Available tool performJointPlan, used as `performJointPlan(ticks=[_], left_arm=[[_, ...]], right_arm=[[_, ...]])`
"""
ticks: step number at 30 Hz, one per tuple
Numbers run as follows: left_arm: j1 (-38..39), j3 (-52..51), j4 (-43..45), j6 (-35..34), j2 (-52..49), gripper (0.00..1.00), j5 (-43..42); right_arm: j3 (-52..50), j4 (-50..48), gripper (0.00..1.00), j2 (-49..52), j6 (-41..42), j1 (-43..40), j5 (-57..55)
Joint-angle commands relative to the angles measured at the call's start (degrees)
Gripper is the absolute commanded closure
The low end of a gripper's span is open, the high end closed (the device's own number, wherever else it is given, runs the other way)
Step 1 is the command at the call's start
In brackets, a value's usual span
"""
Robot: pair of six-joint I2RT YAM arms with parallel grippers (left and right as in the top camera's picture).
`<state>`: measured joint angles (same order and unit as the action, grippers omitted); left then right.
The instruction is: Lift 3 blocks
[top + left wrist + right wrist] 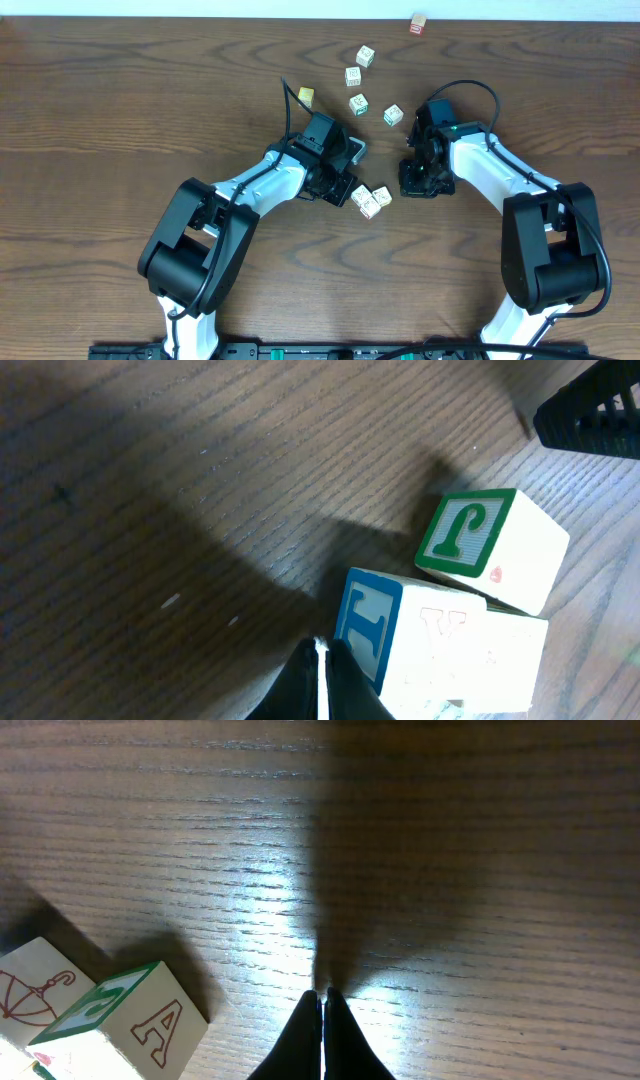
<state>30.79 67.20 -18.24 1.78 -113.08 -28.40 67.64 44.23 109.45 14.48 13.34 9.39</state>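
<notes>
Table (120, 120), 2 arms in over the middle.

- 3 blocks (369, 201) lie in a tight cluster, touching each other, flat on the wood between the 2 grippers and closer to the left one. None is off the table.
- Left gripper (347, 190): fingers pressed together, nothing held. The wrist view puts its tips (318, 685) just beside the cluster, at a blue I face, with a green J face behind it.
- Right gripper (416, 184): fingers closed to a slit, empty, over bare wood. The cluster sits off to one side in its wrist view, near but not touching.
- Other cubes (358, 90) are scattered further up the table, with a yellow cube (305, 96) left of them. All are well apart from the cluster.

Step, as I judge it: approach only, with no grasp begun and 0 of 3 lifted.

Next move calls for:
- Open the left fingers and centre them over 1 block.
- The blocks touch, so there is little room for a finger between them. An outer face is the likely way in, or a nudge apart first.
- Risk: a closed tip may shove the cluster instead of straddling it.
</notes>
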Motion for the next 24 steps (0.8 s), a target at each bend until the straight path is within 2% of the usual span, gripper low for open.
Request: performJointPlan(ticks=[1,8,15,21,24], left_arm=[[-0.2,-0.7,-0.7,1.0,-0.3,0.93,-0.6],[-0.2,-0.7,-0.8,1.0,-0.3,0.93,-0.4],[-1.0,-0.7,-0.5,-1.0,0.2,0.93,7.3],[-6.6,-0.7,-0.2,-5.2,3.7,0.93,13.5],[-10.3,-0.7,-1.6,-5.5,5.9,0.93,13.7]], right_arm=[[-0.4,0.1,0.99,0.4,0.2,-0.1,-0.1],[-0.4,2.4,0.99,0.4,0.3,-0.1,0.9],[-0.4,7.4,0.99,0.4,0.2,1.4,4.7],[-0.4,9.1,0.99,0.4,0.3,6.7,4.7],[-0.4,8.9,0.99,0.4,1.5,9.0,4.6]])
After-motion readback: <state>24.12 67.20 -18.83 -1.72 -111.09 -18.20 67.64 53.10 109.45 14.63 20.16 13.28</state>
